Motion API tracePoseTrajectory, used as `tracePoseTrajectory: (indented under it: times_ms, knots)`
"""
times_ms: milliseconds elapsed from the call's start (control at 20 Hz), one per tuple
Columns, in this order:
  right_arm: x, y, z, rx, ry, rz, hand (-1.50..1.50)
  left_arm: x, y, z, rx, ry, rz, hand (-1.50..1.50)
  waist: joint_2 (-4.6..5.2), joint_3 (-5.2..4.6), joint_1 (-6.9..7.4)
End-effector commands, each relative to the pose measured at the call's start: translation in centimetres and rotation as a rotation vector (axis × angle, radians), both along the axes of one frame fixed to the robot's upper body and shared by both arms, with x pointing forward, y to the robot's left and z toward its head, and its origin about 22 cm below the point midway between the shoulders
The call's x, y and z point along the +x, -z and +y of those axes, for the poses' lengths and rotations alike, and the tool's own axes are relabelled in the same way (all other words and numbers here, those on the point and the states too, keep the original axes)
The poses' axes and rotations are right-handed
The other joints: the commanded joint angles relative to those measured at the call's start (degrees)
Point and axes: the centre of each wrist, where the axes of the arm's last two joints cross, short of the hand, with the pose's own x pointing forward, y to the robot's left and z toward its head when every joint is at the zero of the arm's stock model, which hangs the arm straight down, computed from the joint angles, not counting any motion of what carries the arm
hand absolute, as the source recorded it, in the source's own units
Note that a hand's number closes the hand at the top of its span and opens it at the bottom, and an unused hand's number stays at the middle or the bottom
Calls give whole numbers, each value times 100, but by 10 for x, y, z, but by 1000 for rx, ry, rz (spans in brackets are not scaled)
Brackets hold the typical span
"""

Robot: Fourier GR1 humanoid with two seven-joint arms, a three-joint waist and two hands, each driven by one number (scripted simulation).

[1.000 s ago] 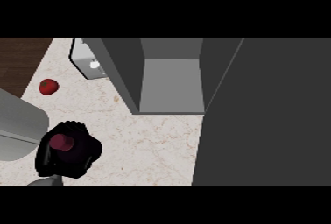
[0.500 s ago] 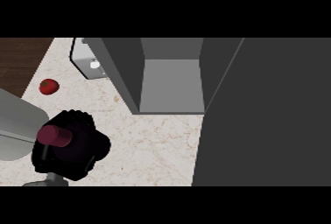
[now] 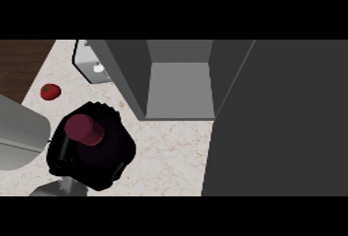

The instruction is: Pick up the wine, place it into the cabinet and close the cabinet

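In the head view, the left hand is wrapping itself round the wine, clamped on the bottle so that the black hand is hiding nearly all of the glass and only the dark red cap is showing. The bottle is sitting to the left of the cabinet and nearer the robot than its open front, over the counter; whether its base is touching the stone is hidden. Its long axis is running close to vertical, so it is being seen almost end on, with the cap pointing up at the head and the base pointing down; any slight lean cannot be judged. The grey left forearm is coming in further left of the cabinet, and the right hand is not showing. The cabinet is standing open, with its door swung out on the right. A small red fruit is lying well to the cabinet's left, and a pale metal object is sitting just beside its left wall. The likely trouble is the cabinet's left wall: a bottle travelling rightwards could be clipping that edge, or its tall cap could be catching the top of the opening, tipping it in the hand.
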Motion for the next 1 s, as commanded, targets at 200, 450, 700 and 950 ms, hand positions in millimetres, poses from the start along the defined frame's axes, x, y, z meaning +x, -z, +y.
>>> tracePoseTrajectory:
  times_ms: [200,450,700,950]
  knots:
    - [-10,-15,-2,35,-16,-38,-150,-4,-34,-51,-48,39,-6,150,7,-3,13]
    - [-20,-7,-8,36,-39,-24,-150,11,-59,-78,-62,55,29,150,7,-1,-27]
    - [-23,-10,-13,40,-47,-40,-150,13,-60,-120,-36,-9,-20,150,7,0,-57]
    - [-12,4,-4,53,-27,-45,-150,22,-74,-133,-20,-39,-6,150,8,0,-23]
